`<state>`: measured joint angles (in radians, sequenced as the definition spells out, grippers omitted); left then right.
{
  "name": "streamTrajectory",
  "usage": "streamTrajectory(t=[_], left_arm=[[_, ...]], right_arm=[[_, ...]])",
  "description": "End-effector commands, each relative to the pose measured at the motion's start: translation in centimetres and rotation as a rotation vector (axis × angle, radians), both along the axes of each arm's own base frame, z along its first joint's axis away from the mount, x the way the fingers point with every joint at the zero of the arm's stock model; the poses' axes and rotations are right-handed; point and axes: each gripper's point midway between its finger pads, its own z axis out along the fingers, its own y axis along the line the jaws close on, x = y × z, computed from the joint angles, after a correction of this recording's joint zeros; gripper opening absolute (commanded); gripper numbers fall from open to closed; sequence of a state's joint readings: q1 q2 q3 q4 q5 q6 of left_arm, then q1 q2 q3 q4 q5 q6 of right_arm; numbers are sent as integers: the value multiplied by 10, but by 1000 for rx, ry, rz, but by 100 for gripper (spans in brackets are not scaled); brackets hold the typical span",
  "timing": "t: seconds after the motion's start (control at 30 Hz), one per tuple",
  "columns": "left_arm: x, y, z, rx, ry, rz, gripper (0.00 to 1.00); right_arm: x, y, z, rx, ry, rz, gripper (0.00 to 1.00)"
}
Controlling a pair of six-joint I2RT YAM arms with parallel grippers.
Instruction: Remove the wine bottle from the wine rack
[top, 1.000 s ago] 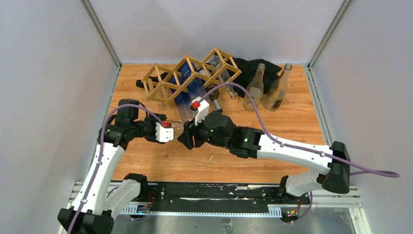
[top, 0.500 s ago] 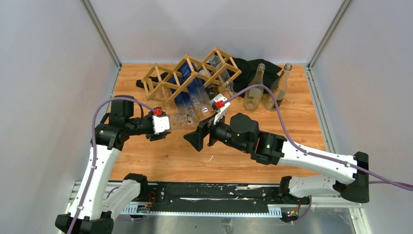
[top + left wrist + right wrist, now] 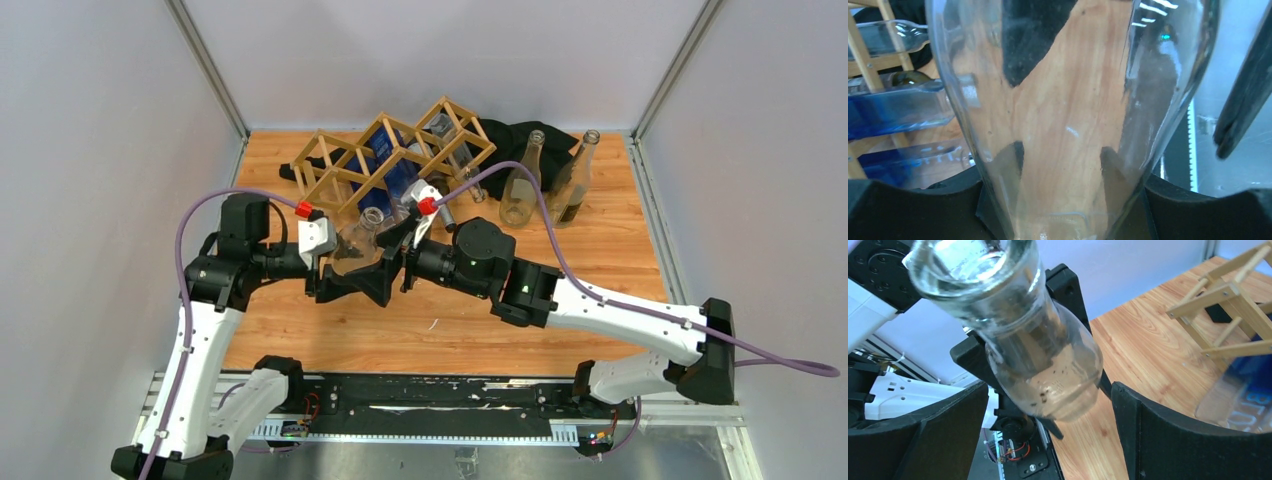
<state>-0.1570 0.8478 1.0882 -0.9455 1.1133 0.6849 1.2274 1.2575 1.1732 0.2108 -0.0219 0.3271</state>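
Note:
A clear glass wine bottle (image 3: 353, 248) hangs above the table in front of the wine rack (image 3: 330, 165), its mouth tilted up. My left gripper (image 3: 335, 282) is shut on its body; in the left wrist view the glass (image 3: 1068, 100) fills the frame, with the left gripper (image 3: 1063, 200) pressed on both sides. My right gripper (image 3: 388, 272) is open and straddles the same bottle (image 3: 1033, 350). In the right wrist view a gap shows on each side of the glass, inside the right gripper (image 3: 1048, 440). Blue bottles (image 3: 395, 180) lie in the rack's cells.
Two clear bottles (image 3: 522, 180) (image 3: 572, 182) stand at the back right beside a black cloth (image 3: 512, 140). The rack (image 3: 1228, 305) is close to the right gripper's far side. Grey walls close the table on three sides.
The right gripper opened, drew back, then came in again around the bottle. The left gripper lifted the bottle and tipped its mouth upward, moving slightly right.

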Motion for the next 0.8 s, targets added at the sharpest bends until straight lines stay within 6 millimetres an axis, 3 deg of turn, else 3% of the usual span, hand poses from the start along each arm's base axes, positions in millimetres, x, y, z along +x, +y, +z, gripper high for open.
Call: streamTrajectory(t=[0.0,0.1,0.2,0.3,0.37,0.47,0.53,0.57,0.77], left_arm=[[-25,-10,24,-106,41,-82,0],[-31,-11,25,-121,50,-100,0],[-34,-12,24,-130,58,-110,0],[-35,-12,23,-130,58,-112,0],[-34,-11,21,-125,59,-105,2],[-27,-9,15,-100,74,-65,50],[-20,-6,11,-75,78,-27,90],[-16,-5,9,-59,72,-6,98],[15,7,-1,41,33,106,100]], right_arm=[[-3,13,29,74,-62,70,96],[-1,19,30,84,-52,94,93],[1,21,34,96,-37,112,84],[3,20,35,106,-24,124,66],[5,18,37,112,-18,126,48],[14,11,35,102,-1,92,9],[24,1,33,89,10,52,0],[29,-6,30,77,15,30,0],[61,-60,5,-43,15,-178,0]])
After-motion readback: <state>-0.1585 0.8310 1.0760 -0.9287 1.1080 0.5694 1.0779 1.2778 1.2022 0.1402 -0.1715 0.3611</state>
